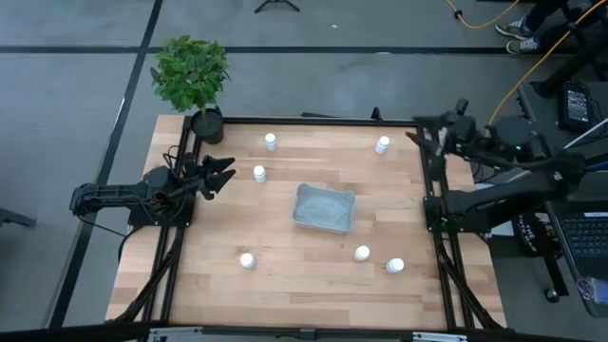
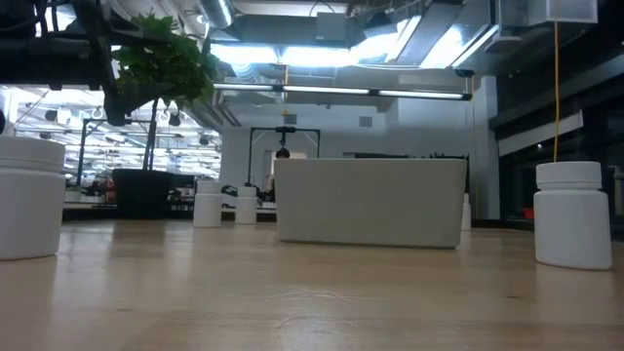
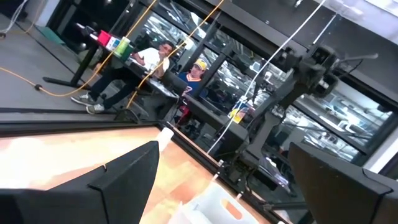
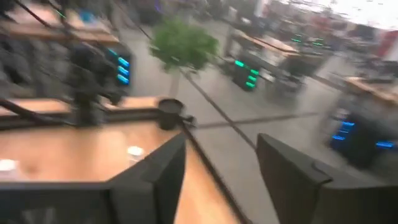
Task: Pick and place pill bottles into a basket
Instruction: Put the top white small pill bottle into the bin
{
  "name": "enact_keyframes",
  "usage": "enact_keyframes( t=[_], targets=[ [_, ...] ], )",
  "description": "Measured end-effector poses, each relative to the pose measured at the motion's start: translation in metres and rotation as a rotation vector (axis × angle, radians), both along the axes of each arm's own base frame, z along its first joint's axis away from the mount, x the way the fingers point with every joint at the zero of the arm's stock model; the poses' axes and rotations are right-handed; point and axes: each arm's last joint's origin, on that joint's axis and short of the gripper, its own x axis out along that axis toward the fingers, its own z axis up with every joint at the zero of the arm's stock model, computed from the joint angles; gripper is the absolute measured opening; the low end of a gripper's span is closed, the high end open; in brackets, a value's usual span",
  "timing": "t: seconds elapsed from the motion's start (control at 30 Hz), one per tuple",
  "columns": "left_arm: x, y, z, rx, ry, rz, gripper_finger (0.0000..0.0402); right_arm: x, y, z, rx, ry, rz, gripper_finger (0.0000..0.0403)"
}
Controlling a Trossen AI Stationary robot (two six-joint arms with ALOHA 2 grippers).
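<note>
Bottles [image 1: 258, 173] number six around one empty basket [image 1: 324, 207].

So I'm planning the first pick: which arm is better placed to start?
Probably the left. The left gripper, jaws open, sits beside a pill bottle with the basket just beyond. The right gripper hangs at the table's far right corner.

table [image 1: 285, 275]: pale smooth wood | pill bottles [image 1: 362, 254]: white plastic | basket [image 1: 325, 208]: matt plastic
</note>
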Motion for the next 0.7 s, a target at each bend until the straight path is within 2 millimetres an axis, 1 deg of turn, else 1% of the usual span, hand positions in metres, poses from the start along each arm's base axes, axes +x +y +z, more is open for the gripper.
enact_keyframes(
  t=[0.1, 0.17, 0.27, 0.33, 0.43, 0.6, 0.7],
  targets=[
    [0.0, -0.001, 0.0, 0.005, 0.0, -0.023, 0.0349, 0.016, -0.001, 0.01, -0.026, 0.068, -0.105, 0.0265],
    [0.0, -0.001, 0.0, 0.009, 0.001, -0.043, 0.0349, 0.024, -0.004, 0.013, -0.007, 0.091, -0.195, 0.0302],
    [0.001, -0.002, 0.0, 0.007, -0.002, -0.074, 0.0349, 0.033, -0.012, 0.014, 0.071, 0.093, -0.325, 0.0352],
    [0.001, -0.002, 0.0, -0.001, -0.004, -0.088, 0.0349, 0.037, -0.02, 0.011, 0.154, 0.099, -0.392, 0.0372],
    [0.001, -0.003, -0.001, 0.002, 0.003, -0.108, 0.0349, 0.04, -0.035, 0.0, 0.313, 0.169, -0.46, 0.0381],
    [0.002, -0.003, -0.002, 0.006, 0.014, -0.129, 0.0349, 0.042, -0.065, -0.027, 0.551, 0.402, -0.516, 0.0369],
    [0.002, -0.004, -0.002, 0.007, 0.014, -0.132, 0.0349, 0.041, -0.083, -0.036, 0.622, 0.513, -0.506, 0.0362]
  ],
)
